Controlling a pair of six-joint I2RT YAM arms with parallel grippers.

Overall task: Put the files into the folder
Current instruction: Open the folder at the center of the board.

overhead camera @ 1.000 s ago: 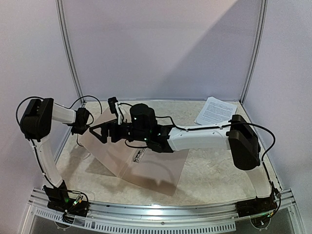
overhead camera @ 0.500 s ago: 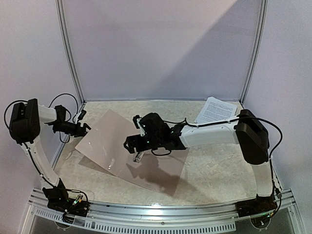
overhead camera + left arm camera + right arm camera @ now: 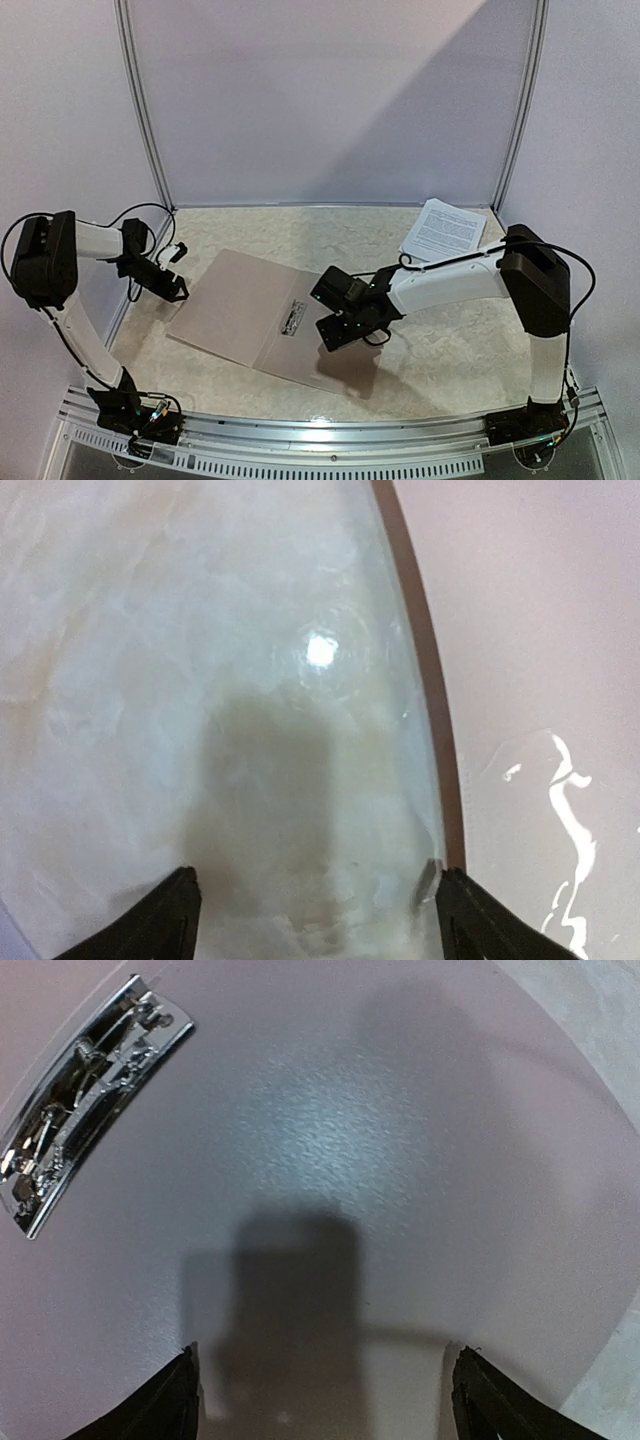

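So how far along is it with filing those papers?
The folder lies open flat, its metal clip exposed. Nothing is in hand: the right end effector hovers open over it, the left end effector beside it. The files at the far right corner are not yet in.

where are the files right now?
In the top view, the files lie in the far right corner of the table, well apart from the folder, which lies open at left-centre.
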